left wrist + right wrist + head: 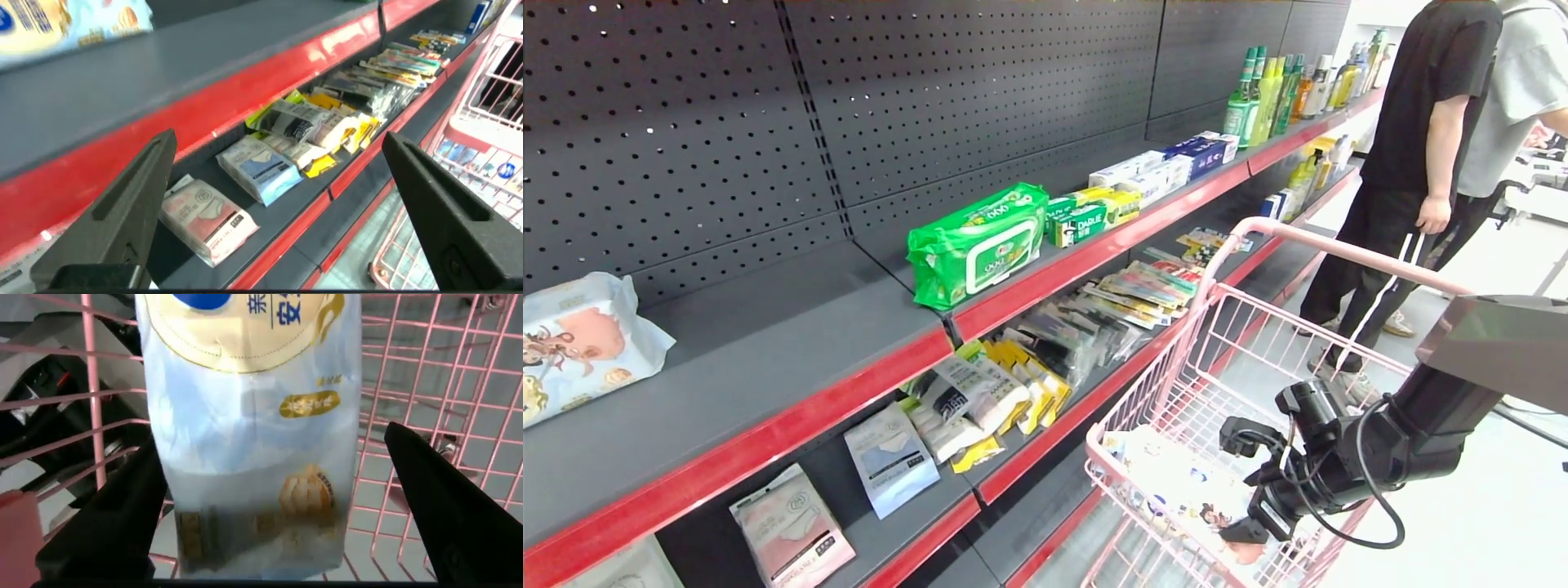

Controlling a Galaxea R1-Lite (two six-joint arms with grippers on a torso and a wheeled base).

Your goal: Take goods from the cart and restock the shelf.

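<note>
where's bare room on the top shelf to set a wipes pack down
The wide bare stretch of top shelf between the white wipes pack and the green wipes pack. Right of the green pack, boxes crowd it; the shelf below is packed.

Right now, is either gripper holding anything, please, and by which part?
Nothing held: right gripper open astride the packet in the cart; left gripper open, empty.
</note>
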